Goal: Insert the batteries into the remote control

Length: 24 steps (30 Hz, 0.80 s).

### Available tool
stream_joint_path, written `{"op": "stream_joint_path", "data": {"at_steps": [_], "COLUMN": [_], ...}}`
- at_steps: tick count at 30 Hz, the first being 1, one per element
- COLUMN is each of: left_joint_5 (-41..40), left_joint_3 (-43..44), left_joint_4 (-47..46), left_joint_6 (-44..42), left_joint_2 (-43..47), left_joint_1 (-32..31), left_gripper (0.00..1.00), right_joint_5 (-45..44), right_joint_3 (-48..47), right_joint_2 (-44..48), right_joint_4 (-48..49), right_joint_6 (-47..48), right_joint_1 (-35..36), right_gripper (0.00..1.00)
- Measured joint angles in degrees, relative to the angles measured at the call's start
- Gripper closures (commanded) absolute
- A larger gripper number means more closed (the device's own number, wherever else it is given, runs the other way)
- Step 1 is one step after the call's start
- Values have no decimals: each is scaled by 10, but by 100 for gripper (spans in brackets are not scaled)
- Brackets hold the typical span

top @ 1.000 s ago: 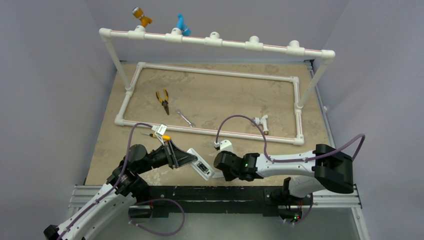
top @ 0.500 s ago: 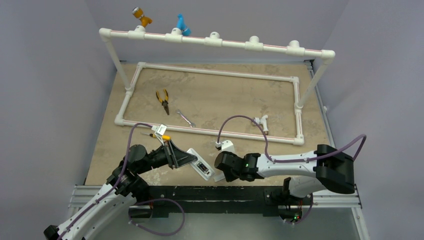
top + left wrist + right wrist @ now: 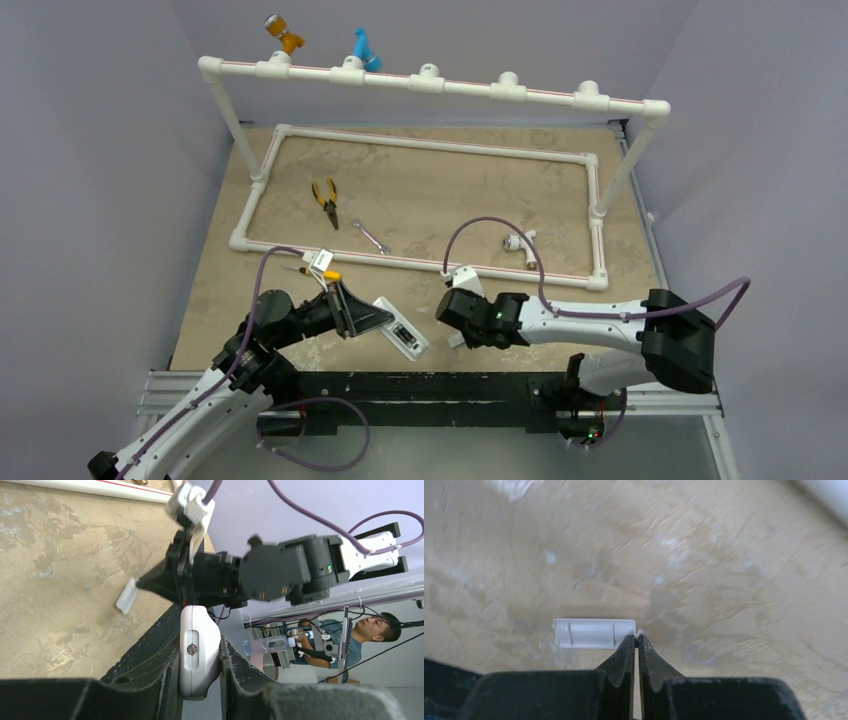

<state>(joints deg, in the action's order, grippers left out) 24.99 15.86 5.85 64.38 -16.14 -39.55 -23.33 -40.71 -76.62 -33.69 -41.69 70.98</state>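
Note:
The white remote control (image 3: 401, 336) is clamped at one end by my left gripper (image 3: 374, 318), held well above the table's near edge with its dark recess facing up. In the left wrist view the remote's end (image 3: 198, 625) sits tight between the two fingers of the left gripper (image 3: 200, 652). The batteries cannot be made out. To the right of the remote, my right gripper (image 3: 638, 641) is shut, its tips pinching the small tab at the end of the flat white cover piece (image 3: 591, 632), which hangs low over the table. From above, the right gripper (image 3: 452, 330) sits apart from the remote.
A white pipe frame (image 3: 420, 262) lies across the table, with a taller pipe rail (image 3: 430, 83) behind it. Yellow-handled pliers (image 3: 325, 200) and a silver wrench (image 3: 371, 237) lie inside the frame. A yellow-handled screwdriver (image 3: 322, 273) and a white pipe fitting (image 3: 520, 243) lie nearer.
My right gripper has closed on the cover piece's tab and moved to the right, away from the remote, carrying the cover. The left arm and the remote have stayed still.

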Motion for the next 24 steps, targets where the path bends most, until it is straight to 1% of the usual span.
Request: {"op": "stream_joint_path", "data": {"at_steps": [4, 7, 10, 14, 19, 24], "left_joint_5": [-4, -12, -17, -22, -25, -26], "left_joint_3": [0, 2, 7, 11, 18, 21], "left_joint_4": [28, 58, 76, 92, 102, 104], "left_joint_6": [-10, -19, -25, -27, -31, -37], "left_joint_2": [18, 37, 49, 50, 50, 47], "left_joint_1": [0, 0, 0, 0, 0, 0], "left_gripper": [100, 100, 100, 100, 100, 100], "right_joint_5": [-12, -21, -32, -42, -41, -40], "right_joint_3": [-30, -54, -97, -151, -165, -165], "right_joint_2": [0, 0, -19, -70, -111, -116], "right_joint_4": [-3, -1, 3, 28, 52, 71], "right_joint_6": [66, 123, 178, 240, 290, 343], "right_joint_1": [-86, -130, -150, -175, -215, -235], "right_gripper": [100, 100, 100, 100, 100, 100]}}
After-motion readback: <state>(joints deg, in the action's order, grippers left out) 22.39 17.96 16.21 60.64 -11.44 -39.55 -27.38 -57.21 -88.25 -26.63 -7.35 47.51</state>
